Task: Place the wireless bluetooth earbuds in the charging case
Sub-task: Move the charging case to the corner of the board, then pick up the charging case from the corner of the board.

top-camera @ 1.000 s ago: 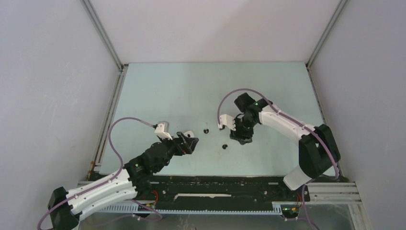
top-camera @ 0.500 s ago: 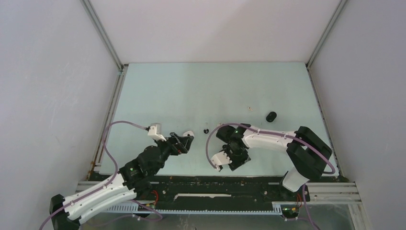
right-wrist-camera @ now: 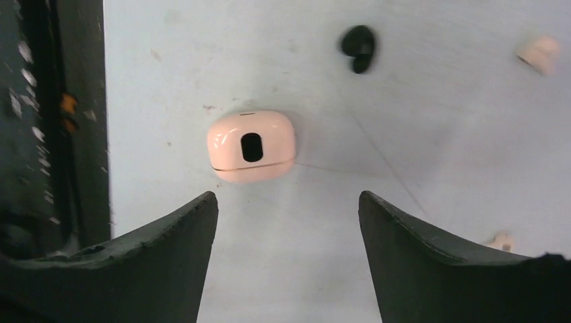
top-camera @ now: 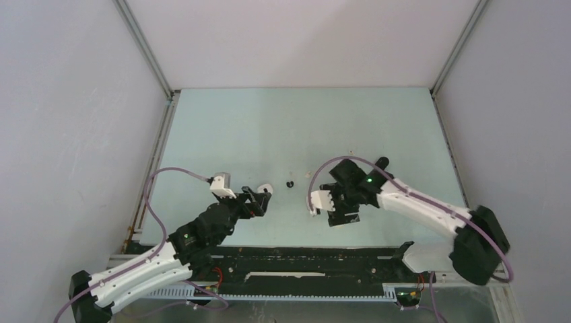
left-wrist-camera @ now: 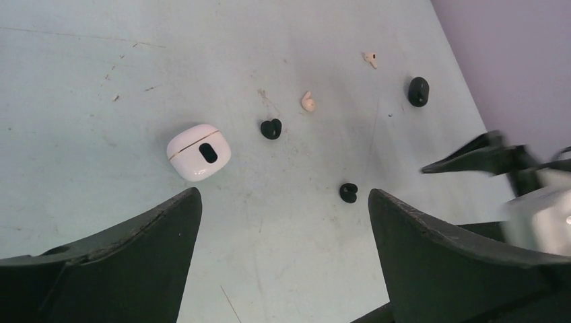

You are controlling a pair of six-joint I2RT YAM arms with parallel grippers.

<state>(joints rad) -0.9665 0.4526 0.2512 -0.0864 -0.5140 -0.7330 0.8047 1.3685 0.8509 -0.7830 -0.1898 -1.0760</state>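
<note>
Looks straight down on a pale desk (right-wrist-camera: 417, 134). Shows a pinkish charging case (right-wrist-camera: 251, 146) with a dark oval mark, lying flat just beyond the right end effector (right-wrist-camera: 286, 198), spread wide and holding nothing. Places a black earbud (right-wrist-camera: 357, 47) farther up, a beige earbud (right-wrist-camera: 539, 54) at top right, and a small pale earbud (right-wrist-camera: 499, 240) blurred at lower right. Includes a dark strip (right-wrist-camera: 67, 101) along the left side.

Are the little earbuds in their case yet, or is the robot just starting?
Just starting. Nothing looks done: a black earbud and a beige earbud lie loose, and the white case and pink case look shut. The left gripper and right gripper are open and empty, each pointed toward a case. Opening a case and loading earbuds is left.
</note>
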